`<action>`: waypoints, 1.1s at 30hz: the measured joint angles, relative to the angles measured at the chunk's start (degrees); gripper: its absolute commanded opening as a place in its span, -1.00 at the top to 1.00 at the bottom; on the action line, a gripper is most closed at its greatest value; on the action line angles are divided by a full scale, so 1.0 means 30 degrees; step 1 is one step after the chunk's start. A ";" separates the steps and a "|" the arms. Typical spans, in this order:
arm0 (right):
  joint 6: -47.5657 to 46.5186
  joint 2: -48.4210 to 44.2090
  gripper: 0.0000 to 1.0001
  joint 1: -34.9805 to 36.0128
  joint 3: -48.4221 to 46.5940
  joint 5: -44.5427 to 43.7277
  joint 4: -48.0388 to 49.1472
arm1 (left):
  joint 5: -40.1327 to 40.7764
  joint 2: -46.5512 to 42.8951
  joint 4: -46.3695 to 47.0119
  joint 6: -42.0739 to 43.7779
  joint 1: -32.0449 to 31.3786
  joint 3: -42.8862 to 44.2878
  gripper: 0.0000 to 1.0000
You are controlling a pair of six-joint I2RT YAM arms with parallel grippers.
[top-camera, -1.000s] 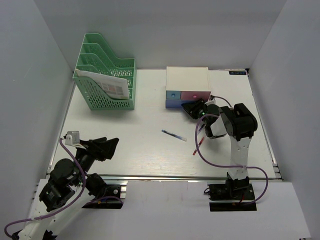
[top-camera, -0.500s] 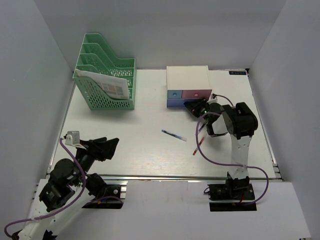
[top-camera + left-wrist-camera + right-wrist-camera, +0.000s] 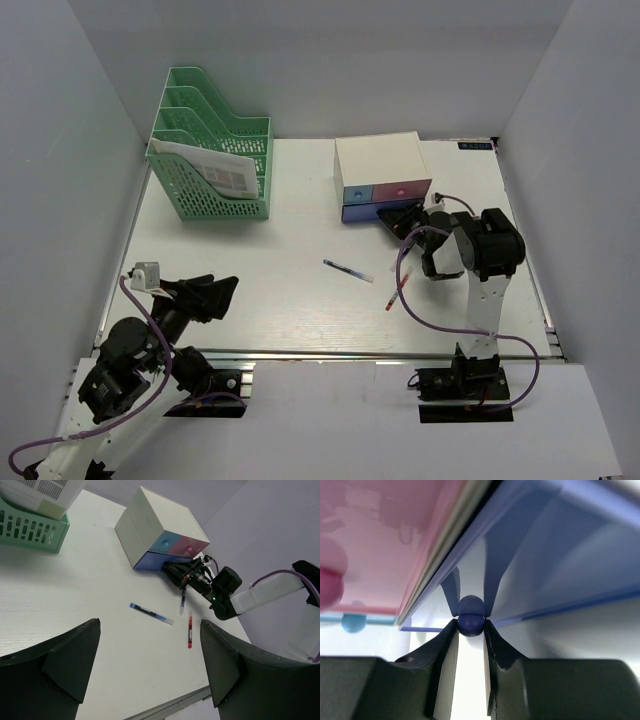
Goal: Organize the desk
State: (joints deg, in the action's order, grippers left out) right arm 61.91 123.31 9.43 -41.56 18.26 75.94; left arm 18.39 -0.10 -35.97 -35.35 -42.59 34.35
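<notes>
Grey walls enclose the large flat white counter (image 3: 280, 300), which carries a small white drawer box (image 3: 380, 160) at its far right. The right pincer (image 3: 392, 215) pinches the round blue knob (image 3: 471, 621) of the lower blue drawer (image 3: 545, 570). The left pincer (image 3: 150, 630) is spread and empty at the near left. Pull straight and level along the drawer's travel, because the light box will probably slide if jerked. Print on the sheet in the green mesh file rack (image 3: 215, 150) is too small to read.

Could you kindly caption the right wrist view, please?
Right gripper pinches the round dark-blue knob of a translucent blue drawer.
</notes>
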 measured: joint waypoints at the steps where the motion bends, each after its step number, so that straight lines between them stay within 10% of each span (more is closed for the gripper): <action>1: -0.0087 -0.0277 0.91 -0.0102 0.0437 0.0102 0.0044 | -0.0029 0.0000 0.0000 0.0007 0.0000 0.0000 -0.80; 23: -0.1639 -0.4699 0.89 -0.0226 0.5807 0.1916 -0.0554 | -0.0597 0.0000 0.0153 0.0270 0.0000 0.0000 -0.81; 25: -0.1894 -0.5078 0.81 -0.0219 0.6222 0.2018 -0.0619 | -0.0663 0.0000 0.0168 0.0299 0.0000 0.0000 -0.81; 27: -0.2120 -0.5355 0.00 -0.0219 0.6411 0.2127 -0.0867 | -0.0721 0.0000 0.0197 0.0306 0.0000 0.0000 -0.81; 33: -0.2579 -0.5625 -0.35 -0.0138 0.6353 0.3249 -0.1384 | -0.0831 0.0000 0.0270 0.0357 0.0000 0.0000 -0.81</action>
State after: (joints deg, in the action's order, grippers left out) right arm 54.17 106.43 9.02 -22.50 28.01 71.79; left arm 15.90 -0.10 -35.16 -34.28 -42.59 34.35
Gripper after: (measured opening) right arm 0.639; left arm 0.903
